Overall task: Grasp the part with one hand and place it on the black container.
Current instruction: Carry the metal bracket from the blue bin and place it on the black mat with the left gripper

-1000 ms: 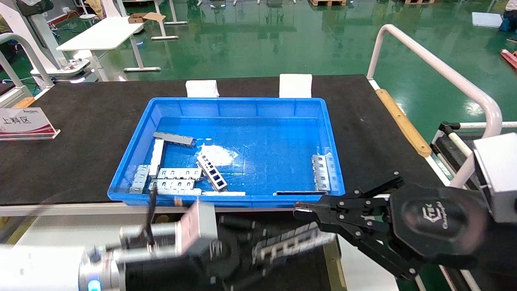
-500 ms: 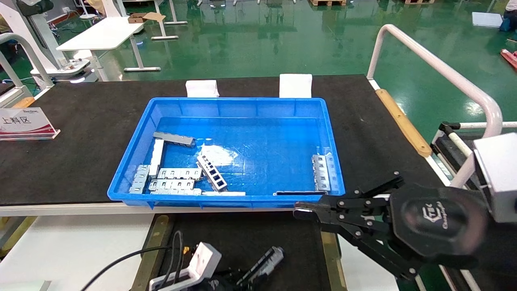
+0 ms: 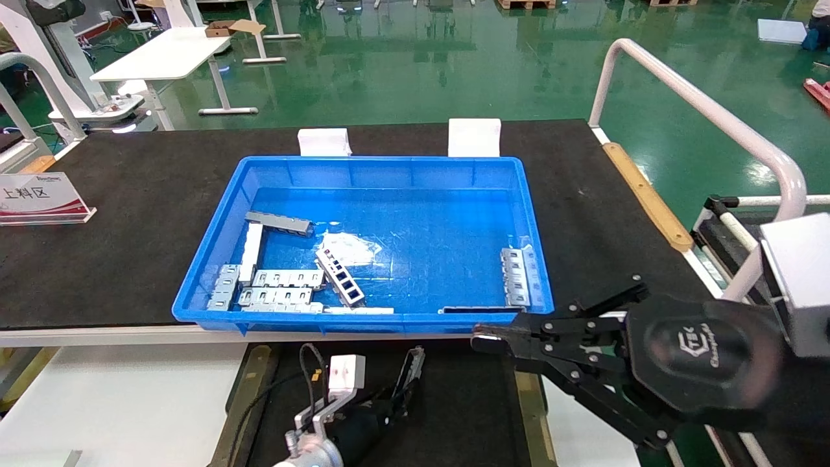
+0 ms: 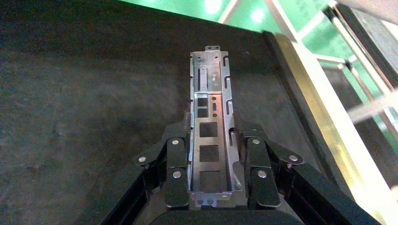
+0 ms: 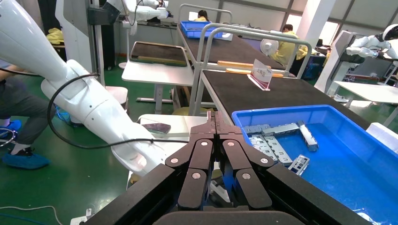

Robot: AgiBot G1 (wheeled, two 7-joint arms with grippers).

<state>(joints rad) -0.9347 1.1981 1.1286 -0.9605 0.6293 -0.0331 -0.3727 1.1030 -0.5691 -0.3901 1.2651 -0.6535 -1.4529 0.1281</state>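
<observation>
My left gripper (image 3: 397, 392) is at the bottom of the head view, over the black container (image 3: 454, 408), a low black tray with brass-coloured side strips (image 3: 248, 389). It is shut on the part (image 3: 411, 368), a slim silver channel that points toward the blue bin. In the left wrist view the part (image 4: 210, 89) lies lengthwise between my left gripper's (image 4: 211, 136) fingers, low over the tray's dark surface (image 4: 94, 117). I cannot tell whether it touches. My right gripper (image 3: 483, 338) is shut and empty, hovering by the bin's front right corner, and it also shows shut in the right wrist view (image 5: 215, 117).
The blue bin (image 3: 382, 160) on the black tabletop holds several metal parts, such as one (image 3: 340, 277) at the front left and one (image 3: 519, 277) at the right. A white rail (image 3: 700, 110) runs on the right. A sign (image 3: 39, 198) stands at the left.
My left arm has swung down and back over the black tray. The part in it has turned from crosswise to pointing toward the bin. The right arm has not moved.
</observation>
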